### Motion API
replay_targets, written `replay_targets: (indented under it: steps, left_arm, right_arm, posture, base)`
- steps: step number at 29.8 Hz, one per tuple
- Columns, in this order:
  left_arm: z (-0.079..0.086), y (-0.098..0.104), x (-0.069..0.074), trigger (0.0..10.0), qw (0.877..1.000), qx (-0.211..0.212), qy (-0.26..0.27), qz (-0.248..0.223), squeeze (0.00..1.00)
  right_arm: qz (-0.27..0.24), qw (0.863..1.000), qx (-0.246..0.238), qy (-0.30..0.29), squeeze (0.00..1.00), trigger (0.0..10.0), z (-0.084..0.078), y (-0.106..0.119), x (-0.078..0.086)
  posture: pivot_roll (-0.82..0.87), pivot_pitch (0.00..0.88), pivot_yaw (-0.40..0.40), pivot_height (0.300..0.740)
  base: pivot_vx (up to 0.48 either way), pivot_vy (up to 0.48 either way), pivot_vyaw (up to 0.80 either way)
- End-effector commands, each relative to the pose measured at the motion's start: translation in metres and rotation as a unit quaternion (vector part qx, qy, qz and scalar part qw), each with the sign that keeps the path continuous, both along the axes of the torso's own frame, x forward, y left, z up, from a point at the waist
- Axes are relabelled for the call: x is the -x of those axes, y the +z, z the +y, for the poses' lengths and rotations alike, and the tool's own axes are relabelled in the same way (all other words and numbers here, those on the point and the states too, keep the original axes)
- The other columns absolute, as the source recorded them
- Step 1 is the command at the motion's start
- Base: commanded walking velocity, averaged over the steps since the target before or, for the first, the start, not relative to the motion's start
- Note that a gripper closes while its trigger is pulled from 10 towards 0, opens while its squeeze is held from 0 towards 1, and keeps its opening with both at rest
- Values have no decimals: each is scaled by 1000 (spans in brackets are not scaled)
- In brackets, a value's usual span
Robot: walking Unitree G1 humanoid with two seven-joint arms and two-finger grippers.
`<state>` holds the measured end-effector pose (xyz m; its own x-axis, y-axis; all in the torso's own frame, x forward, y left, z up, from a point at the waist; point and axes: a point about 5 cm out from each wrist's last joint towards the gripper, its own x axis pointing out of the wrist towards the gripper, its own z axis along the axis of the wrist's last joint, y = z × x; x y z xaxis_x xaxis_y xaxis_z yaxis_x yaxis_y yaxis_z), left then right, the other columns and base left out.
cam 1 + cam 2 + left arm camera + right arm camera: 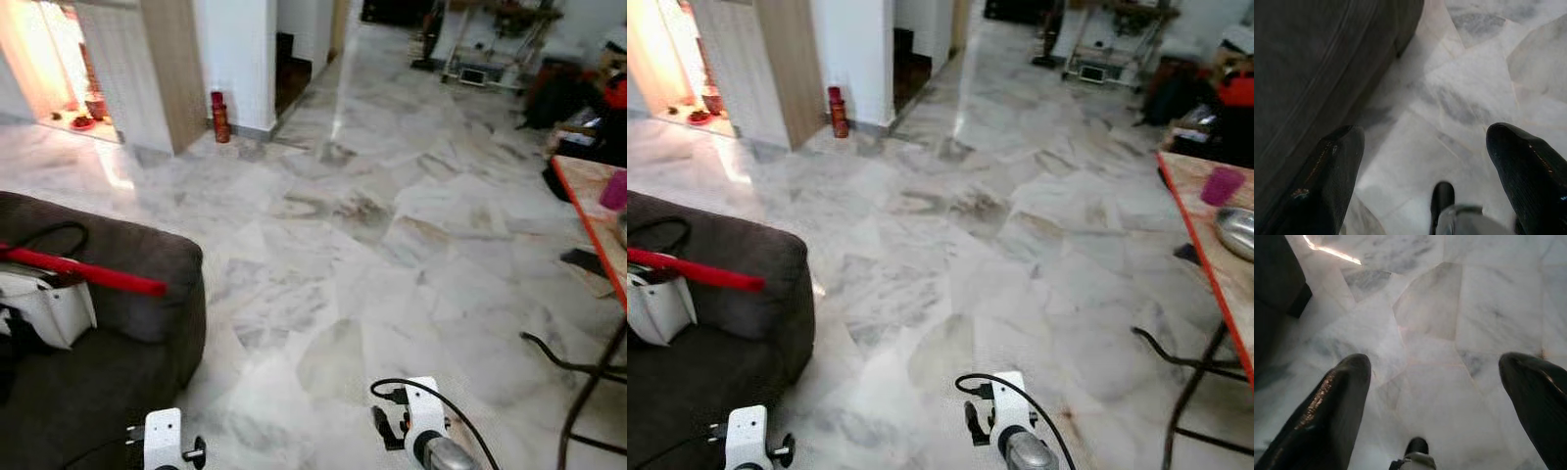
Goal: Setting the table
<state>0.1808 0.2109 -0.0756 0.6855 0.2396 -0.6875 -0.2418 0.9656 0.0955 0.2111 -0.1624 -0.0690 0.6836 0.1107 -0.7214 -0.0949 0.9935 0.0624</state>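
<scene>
At the right edge stands a wooden table with an orange rim (1193, 220). On it are a pink cup (1222, 184) and a metal bowl (1240, 233). Both arms hang low over the marble floor: the left arm (163, 439) beside the sofa, the right arm (423, 431) further right. My left gripper (1425, 161) is open with nothing between its fingers, only floor and the sofa's side below. My right gripper (1449, 391) is open as well, over bare marble tiles.
A dark grey sofa (108, 323) at the left holds a white bag (49, 308) and a red rod (88, 271). A red canister (219, 116) stands by the white pillar. The table's legs are black curved bars. Shelving and clutter (490, 39) stand far back.
</scene>
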Motion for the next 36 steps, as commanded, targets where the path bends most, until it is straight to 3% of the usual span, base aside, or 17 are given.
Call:
replay_targets:
  steps: [1, 29, 36]
  left_arm:
    - [-10, 0, -4, 10000, 1000, 14, 1, -5, 0]
    - [-10, -4, 3, 10000, 1000, 18, 4, 7, 0]
    - [-8, -4, 5, 10000, 1000, 13, 10, 11, 0]
  right_arm:
    - [-2, 1000, 8, -20, 0, 10000, -12, 1, 0]
    - [2, 1000, 6, -21, 0, 10000, -13, -1, 3]
    - [11, 1000, 7, -15, 0, 10000, -11, -2, 5]
  posture:
    - [48, 18, -46, 740]
    - [47, 27, -47, 740]
    - [52, 17, -46, 740]
  base:
    - [480, 0, 0]
    - [480, 0, 0]
    - [274, 0, -733]
